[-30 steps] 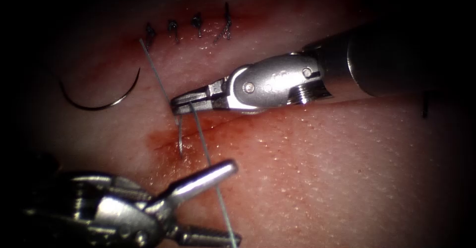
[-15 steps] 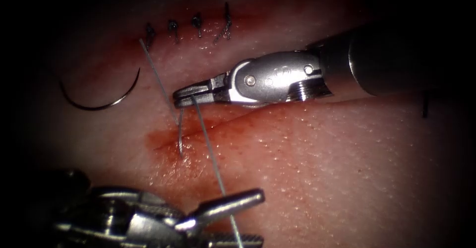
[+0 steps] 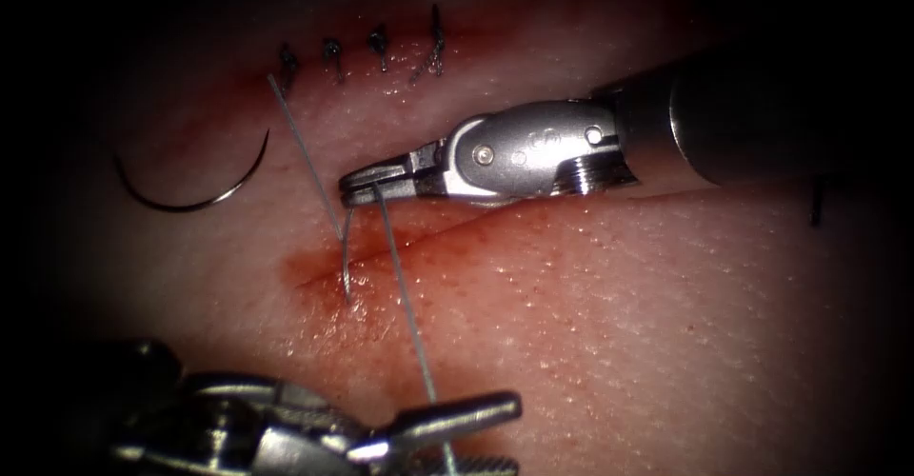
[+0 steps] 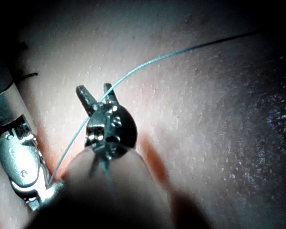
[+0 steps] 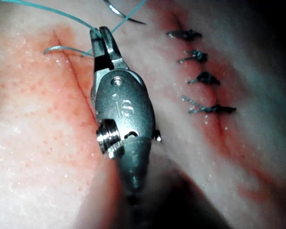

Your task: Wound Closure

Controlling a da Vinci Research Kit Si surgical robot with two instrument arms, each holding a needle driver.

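right tool's jaws (image 3: 354,183) were clamped on the thread (image 3: 405,295); left tool's jaws (image 3: 476,428) apart, empty; the curved needle (image 3: 195,186) lay loose on the tissue (image 3: 666,324), thread could snag.

The needle (image 3: 195,186) lay free on the tissue (image 3: 619,324), left of the cut (image 3: 419,238). The right tool (image 3: 357,183) held thread (image 3: 405,295) over the cut; the left tool (image 3: 476,428) sat nearer the endoscope, jaws apart about the strand

Endoscope illumination is concentrated centrally, with heavy dark vignetting toward all edges. Specular glare marks the right tool (image 3: 357,183), while the left tool (image 3: 457,428) appears blurred, close to the lens. The tissue (image 3: 619,324) glistens moderately.
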